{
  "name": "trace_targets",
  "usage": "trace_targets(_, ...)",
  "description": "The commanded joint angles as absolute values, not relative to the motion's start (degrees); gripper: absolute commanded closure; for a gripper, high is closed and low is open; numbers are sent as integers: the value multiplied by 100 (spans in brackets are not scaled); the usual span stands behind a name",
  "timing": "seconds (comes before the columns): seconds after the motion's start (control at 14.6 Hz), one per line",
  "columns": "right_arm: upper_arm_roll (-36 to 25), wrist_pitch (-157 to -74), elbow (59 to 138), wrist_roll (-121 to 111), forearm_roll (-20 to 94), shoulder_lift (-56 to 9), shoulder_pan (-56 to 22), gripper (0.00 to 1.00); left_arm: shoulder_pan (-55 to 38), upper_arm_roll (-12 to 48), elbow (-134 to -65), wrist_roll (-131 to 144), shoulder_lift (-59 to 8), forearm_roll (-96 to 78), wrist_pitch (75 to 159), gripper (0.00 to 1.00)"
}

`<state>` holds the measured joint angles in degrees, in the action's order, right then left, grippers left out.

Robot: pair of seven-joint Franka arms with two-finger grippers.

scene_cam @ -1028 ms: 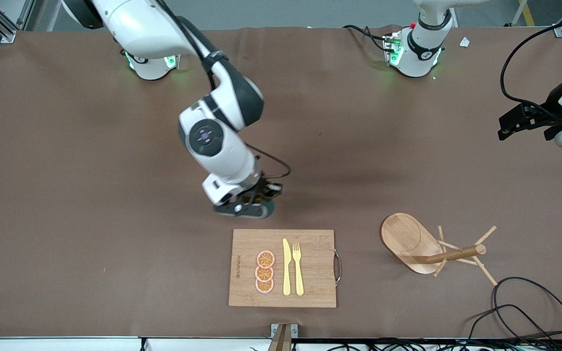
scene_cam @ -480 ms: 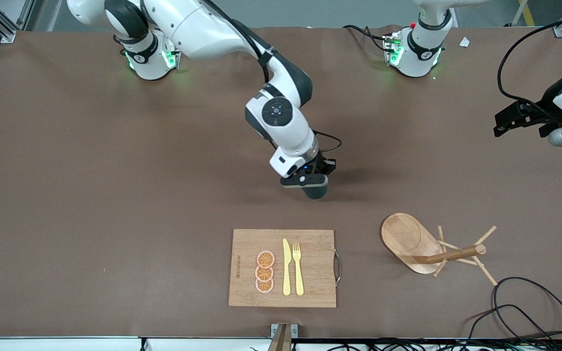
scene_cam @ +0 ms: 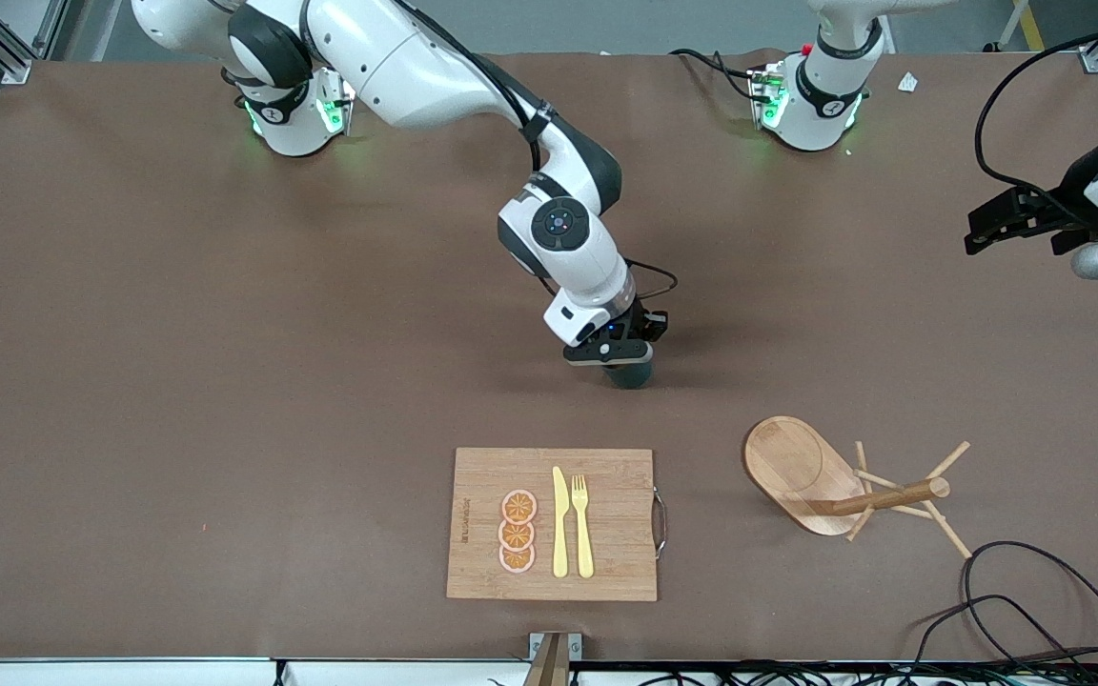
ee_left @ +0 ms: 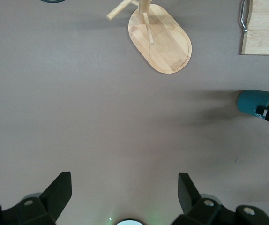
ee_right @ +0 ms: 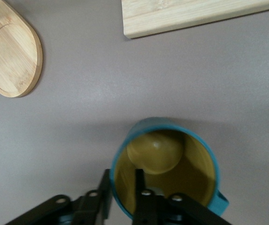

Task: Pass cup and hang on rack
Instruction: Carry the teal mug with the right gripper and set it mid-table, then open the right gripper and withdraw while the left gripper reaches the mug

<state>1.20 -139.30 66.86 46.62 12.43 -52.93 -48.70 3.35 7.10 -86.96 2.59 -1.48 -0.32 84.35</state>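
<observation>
The dark teal cup (scene_cam: 629,375) with a yellowish inside stands upright on the brown table, farther from the front camera than the cutting board. My right gripper (scene_cam: 618,358) is low over it. In the right wrist view the right gripper (ee_right: 123,174) straddles the cup's (ee_right: 148,124) wall near the rim, open, with the inner finger a little off the wall. The wooden rack (scene_cam: 797,472), with an oval base, a post and thin pegs, is nearer the front camera, toward the left arm's end. My left gripper (scene_cam: 986,229) waits open in the air at that end, with nothing in the left gripper (ee_left: 125,180). The left wrist view also shows the cup (ee_left: 256,101) and the rack (ee_left: 165,44).
A bamboo cutting board (scene_cam: 549,457) near the front edge carries orange slices (scene_cam: 518,532), a yellow knife (scene_cam: 559,524) and a fork (scene_cam: 582,524). Black cables (scene_cam: 1016,600) loop at the front corner by the rack.
My right arm carried the cup away from the board's edge toward the left arm's end and lowered it to the table. Its jaws have loosened on the cup's wall. The left arm barely moved.
</observation>
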Motion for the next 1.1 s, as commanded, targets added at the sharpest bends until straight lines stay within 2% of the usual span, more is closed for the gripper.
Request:
trace_targets(0.0, 88, -13869, 6574, 4720, 1292, -5204, -4834, 34, 360, 703, -8648, 316, -105, -79, 8323, 0)
trace_targets(0.07, 36, -13869, 6583, 4711, 1275, -5134, -4834, 19, 360, 703, -8648, 325, -114, -70, 8323, 0)
trace_targets(0.14, -61, -13860, 6583, 4702, 1257, -5072, -4834, 0, 352, 703, -8640, 325, -123, -88, 8323, 0)
trace_targets(0.27, -306, -13825, 6583, 4641, 1248, -5001, -4764, 0, 352, 703, -8631, 334, -123, -114, 8323, 0)
trace_targets(0.48, -676, -12985, 6566, 4186, 1257, -4712, -4397, 0, 325, 738, -8543, 693, -132, -79, 8323, 0)
trace_targets(0.75, -642, -12166, 6583, 2911, 1336, -4176, -3123, 0, 89, 878, -8543, 1466, -298, -53, 8349, 0)
trace_targets(1.03, -650, -11507, 6609, 1402, 1336, -3894, -1919, 0, -639, 958, -8333, 2677, -623, 17, 8464, 0)
